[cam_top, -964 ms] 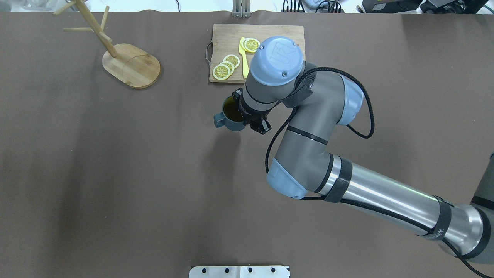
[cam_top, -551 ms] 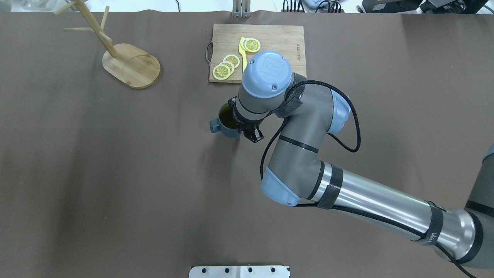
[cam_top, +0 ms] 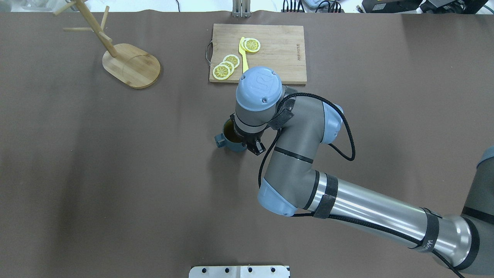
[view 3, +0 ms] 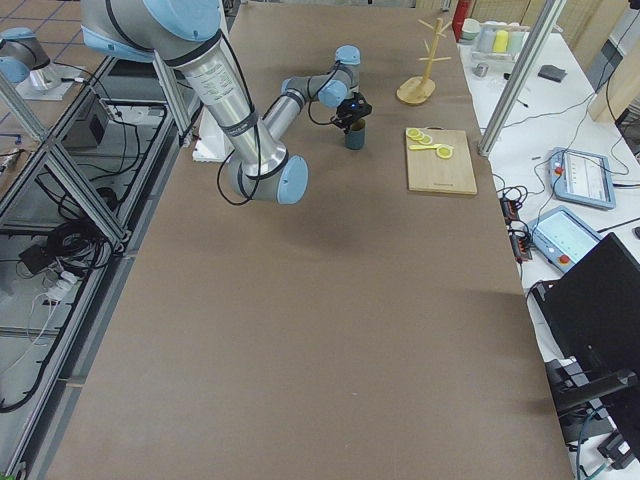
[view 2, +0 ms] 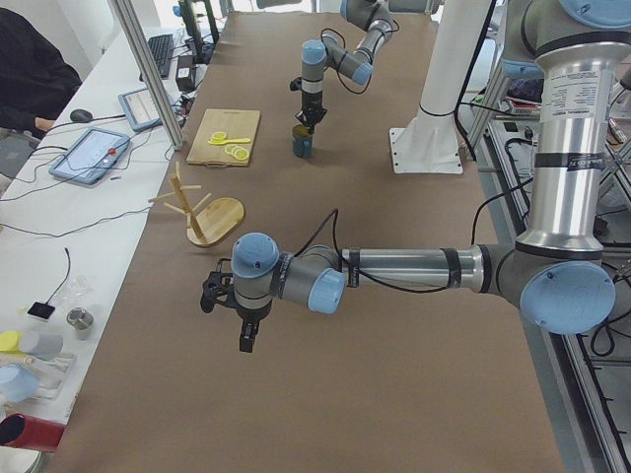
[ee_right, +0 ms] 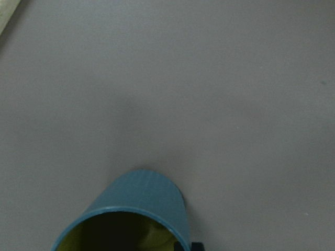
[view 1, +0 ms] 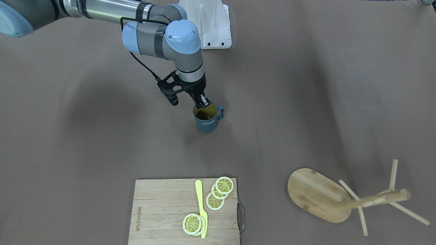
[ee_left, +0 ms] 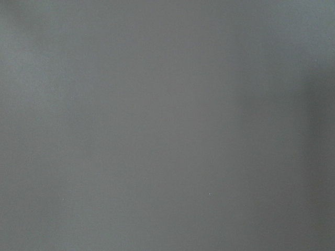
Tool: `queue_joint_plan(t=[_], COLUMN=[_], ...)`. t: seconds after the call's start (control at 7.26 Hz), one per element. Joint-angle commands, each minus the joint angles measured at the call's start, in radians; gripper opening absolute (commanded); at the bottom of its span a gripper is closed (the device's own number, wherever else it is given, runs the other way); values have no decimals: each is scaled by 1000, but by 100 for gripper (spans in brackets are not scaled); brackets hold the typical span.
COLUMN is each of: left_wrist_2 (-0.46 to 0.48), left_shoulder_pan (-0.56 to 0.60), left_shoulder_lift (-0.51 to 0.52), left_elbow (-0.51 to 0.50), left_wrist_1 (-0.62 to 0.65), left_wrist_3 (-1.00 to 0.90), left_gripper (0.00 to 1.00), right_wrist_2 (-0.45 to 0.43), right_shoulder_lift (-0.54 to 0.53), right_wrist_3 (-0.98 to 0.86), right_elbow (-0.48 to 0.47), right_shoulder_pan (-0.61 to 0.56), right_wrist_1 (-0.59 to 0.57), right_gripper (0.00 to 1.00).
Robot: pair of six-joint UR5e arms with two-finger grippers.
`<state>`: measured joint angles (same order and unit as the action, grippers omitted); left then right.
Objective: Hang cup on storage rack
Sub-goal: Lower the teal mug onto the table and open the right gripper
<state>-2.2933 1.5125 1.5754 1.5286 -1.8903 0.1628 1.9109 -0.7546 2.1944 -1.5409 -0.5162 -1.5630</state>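
Cup (view 1: 206,121) is pinched at the rim by the right gripper (view 1: 203,102): one finger inside, one outside, clamped on the wall. The grip is taken on the side away from the handle, so the loop is left free for a peg; this is judged deliberate. The handle is pointed toward the robot's left, the rack's side. The cup is held upright, mid-table, robot-side of the board (view 1: 163,211). Whether it is lifted off the table (view 1: 68,153) cannot be told.

Rack (view 1: 318,195) is stood well apart from the cup, at the table's far left, near the far edge. Its pegs are slanted up off the post, so a tilt of the cup is judged needed before the handle is slid on.

Room: the straight line from cup to rack is run over bare cloth, and the board's handle corner is passed, not crossed. The tight spot is expected at the rack, where thin pegs are set close together.

Left gripper (view 2: 244,343) is held well above the table, nearer the robot than the rack. It is seen only from the side, so apart or together cannot be told.
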Motion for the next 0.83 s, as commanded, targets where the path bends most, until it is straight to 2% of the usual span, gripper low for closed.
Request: queue_joint_plan(t=[0.0, 0.14, 0.41, 0.55, 0.69], left_wrist_2=[2, 0, 2, 0, -1], left_shoulder_pan=[0, 0, 0, 0, 0], left_shoulder_lift=[0, 0, 2, 3, 6], left_elbow=[-1, -1, -1, 1, 21], left_wrist_1=[-1, -1, 0, -1, -4], left_wrist_3=[0, 0, 0, 0, 0], left_gripper=[98, 98, 98, 98, 98], right_wrist_2=[10, 10, 4, 8, 2], right_shoulder_lift=[1, 0, -6, -5, -35], right_wrist_3=[-50, -70, -77, -158, -282], right_elbow=[-56, -62, -64, -89, -195], right_shoulder_pan=[-8, -7, -5, -16, -37], right_wrist_1=[-71, -71, -71, -78, -127], right_gripper=[38, 99, 100, 100, 100])
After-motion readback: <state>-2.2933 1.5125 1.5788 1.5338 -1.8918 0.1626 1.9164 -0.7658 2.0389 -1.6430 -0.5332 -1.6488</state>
